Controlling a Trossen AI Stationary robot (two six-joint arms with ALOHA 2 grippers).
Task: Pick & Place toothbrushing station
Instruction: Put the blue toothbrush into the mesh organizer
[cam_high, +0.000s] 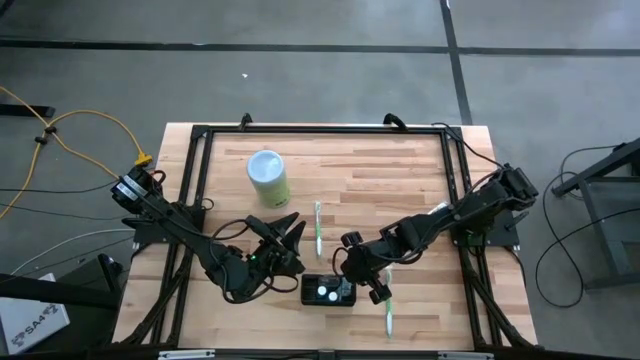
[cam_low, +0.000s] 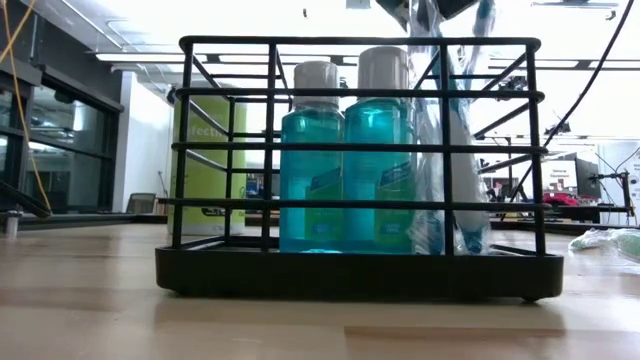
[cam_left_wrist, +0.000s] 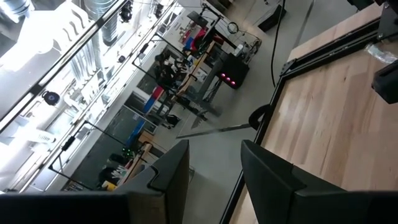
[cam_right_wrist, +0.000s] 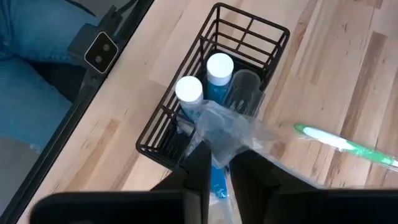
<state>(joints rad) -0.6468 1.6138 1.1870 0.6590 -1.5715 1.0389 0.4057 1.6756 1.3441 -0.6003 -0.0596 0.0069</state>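
- The toothbrushing station (cam_low: 350, 272) is a black wire basket standing upright on the wooden counter (cam_high: 400, 180), close to the counter's 6 o'clock edge in the high view.
- Two blue bottles with white caps stand side by side in the middle of it: one bottle (cam_low: 311, 170) and a second bottle (cam_low: 376, 165) touching it.
- The right end effector (cam_right_wrist: 216, 177) hangs over one end of the station. Its fingers are narrow, pinching a clear packet (cam_right_wrist: 227, 127) with something blue inside.
- The lower part of the packet reaches down inside the basket, just beside the bottles. I cannot tell whether it rests on the basket floor.
- The left end effector (cam_high: 283, 232) waits at about 10 o'clock from the station, raised off the counter. Its fingers are partly open with nothing between them.
- A pale green can (cam_high: 268, 177) with a whitish top stands upright towards 11 o'clock from the counter's middle, well apart from the station.
- A green and white toothbrush (cam_high: 318, 228) lies flat near the middle of the counter, at 12 o'clock from the station.
- A second toothbrush (cam_high: 388, 314) lies flat at about 4 o'clock from the station, near it but not touching.
- A person's leg (cam_right_wrist: 31, 68) in blue jeans shows beyond the counter's edge in the right wrist view.
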